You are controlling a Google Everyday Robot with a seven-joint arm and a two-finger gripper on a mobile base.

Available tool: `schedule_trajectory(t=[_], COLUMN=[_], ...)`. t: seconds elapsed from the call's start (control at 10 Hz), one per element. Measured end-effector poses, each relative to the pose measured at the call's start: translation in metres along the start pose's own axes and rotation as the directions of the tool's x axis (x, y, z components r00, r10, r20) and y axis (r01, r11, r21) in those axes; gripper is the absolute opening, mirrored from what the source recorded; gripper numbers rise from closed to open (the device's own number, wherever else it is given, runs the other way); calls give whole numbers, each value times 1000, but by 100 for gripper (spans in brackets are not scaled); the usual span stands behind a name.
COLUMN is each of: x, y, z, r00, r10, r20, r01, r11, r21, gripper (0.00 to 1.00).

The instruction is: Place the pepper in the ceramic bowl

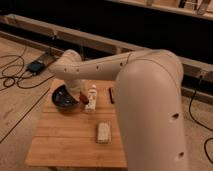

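Observation:
The ceramic bowl [61,98], round, dark and glossy, stands at the back left of the wooden table [65,145]. My arm reaches in from the right and bends down over the bowl's right side. My gripper [82,97] hangs just at the bowl's right rim, beside a small white bottle [92,94]. It is shut on the pepper [87,102], a small red-brown piece that shows at the fingertips, a little above the table and just right of the bowl. Part of the bowl is hidden by the gripper.
A flat dark bar [111,95] lies at the back of the table, right of the bottle. A pale rectangular packet [103,132] lies near the table's middle front. Cables and a dark box [35,66] lie on the floor to the left.

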Motion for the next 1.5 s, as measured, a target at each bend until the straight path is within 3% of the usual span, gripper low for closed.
schedule_trajectory(t=[0.4,0.7,1.0,1.3,1.5], x=[-45,-68,-76,-80,-83], y=[3,9,5,5,9], z=[19,38,60,77,77], r00=[999,998,998,997,997], r10=[-36,-52,-46,-49,-52], r20=[1,27,37,51,65], r01=[36,54,49,55,59], r11=[999,996,995,993,991], r21=[-28,-66,-89,-105,-117], gripper=[20,49,77,80,80])
